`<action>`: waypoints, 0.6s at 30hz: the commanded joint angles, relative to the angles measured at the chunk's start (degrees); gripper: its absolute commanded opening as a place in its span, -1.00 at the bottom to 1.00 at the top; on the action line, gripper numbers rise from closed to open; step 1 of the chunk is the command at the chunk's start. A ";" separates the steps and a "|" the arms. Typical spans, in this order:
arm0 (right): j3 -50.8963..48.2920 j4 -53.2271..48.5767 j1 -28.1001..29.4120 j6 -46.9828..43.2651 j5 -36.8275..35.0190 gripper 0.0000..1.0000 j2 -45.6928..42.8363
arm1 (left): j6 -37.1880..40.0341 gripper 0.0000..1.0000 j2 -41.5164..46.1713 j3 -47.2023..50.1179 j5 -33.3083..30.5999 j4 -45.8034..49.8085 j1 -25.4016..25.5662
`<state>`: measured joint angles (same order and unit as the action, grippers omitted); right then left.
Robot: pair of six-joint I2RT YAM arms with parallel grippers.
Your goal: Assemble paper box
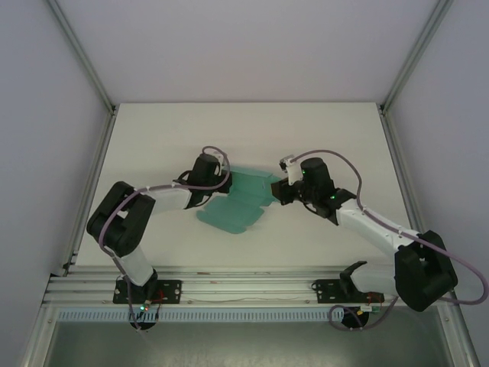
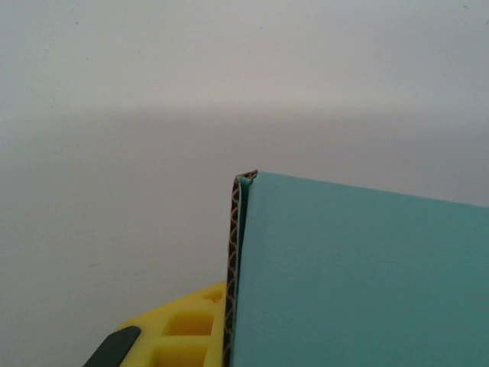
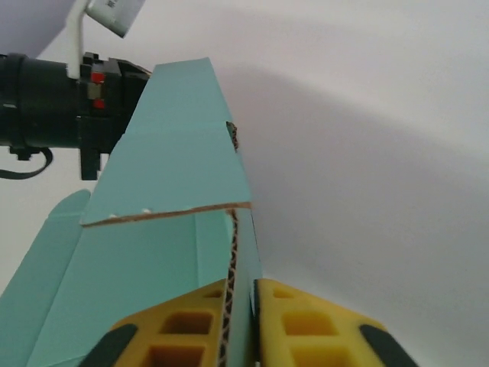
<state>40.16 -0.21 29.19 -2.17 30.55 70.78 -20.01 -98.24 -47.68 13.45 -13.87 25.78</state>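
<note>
i see the box [image 1: 238, 202] part-folded in the middle of the table [image 1: 229, 130], open surface all round. left gripper [image 1: 227, 182] clamps its left edge; right gripper [image 3: 243, 298] pinches the right flap's corrugated edge.

Both arms bend inward. The right gripper [image 3: 243, 294] pinches the paper box [image 3: 164, 172] between its fingers; the left gripper [image 1: 226, 182] seems closed on it too.

The light was soft and even, and it came from above. The white table [image 1: 229, 130] looked bright, with no glare. The top view was a little grainy. In the left wrist view a dim grey band crossed the background. In the right wrist view a soft shadow lay beside the paper box [image 3: 168, 176].
</note>
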 commanded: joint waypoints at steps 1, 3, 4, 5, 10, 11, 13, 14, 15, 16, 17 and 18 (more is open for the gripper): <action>-1.35 3.17 0.12 -0.40 2.28 -0.79 -0.77 | -2.53 -0.91 -3.18 -2.23 -12.19 7.78 0.38; -1.49 3.33 0.15 -0.20 2.46 -0.86 -0.69 | -3.17 -0.91 -4.44 -3.18 -17.13 10.27 1.12; -1.40 3.11 0.08 -0.15 2.50 -0.89 -0.43 | -3.14 -0.91 -4.91 -3.57 -19.51 11.23 1.79; -1.41 3.13 0.13 0.03 2.59 -0.91 -0.26 | -2.96 -0.91 -5.44 -4.10 -21.91 12.21 2.52; -1.55 3.13 0.26 0.90 1.52 -1.00 -0.02 | -4.98 -0.91 -8.99 -7.06 -29.84 18.55 4.71; -1.60 3.15 0.32 0.94 1.36 -1.00 -0.16 | -6.36 -0.90 -9.67 -7.48 -31.56 20.06 4.68; -1.66 2.85 0.29 0.77 1.20 -1.00 -0.32 | -7.10 -0.90 -10.25 -7.88 -32.76 21.27 4.68; -1.81 2.76 0.29 0.86 0.84 -1.00 -0.45 | -7.57 -0.90 -10.39 -7.86 -33.08 21.57 4.70; -1.80 2.59 0.26 0.88 0.56 -1.00 -0.46 | -7.72 -0.86 -10.37 -7.94 -33.14 21.68 4.70; -1.76 2.58 0.34 0.86 0.52 -1.00 -0.53 | -8.24 -0.82 -10.48 -8.14 -33.64 22.41 4.66; -1.91 2.73 0.28 0.86 0.47 -1.00 -0.58 | -8.70 -0.78 -10.65 -8.77 -34.86 23.89 4.69; -2.01 2.90 0.30 0.95 0.48 -1.00 -0.73 | -8.98 -0.77 -10.75 -9.55 -35.94 25.28 4.71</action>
<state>38.94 2.70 29.19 -2.15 28.21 71.33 -26.83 -104.22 -58.28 -7.81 -3.22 33.06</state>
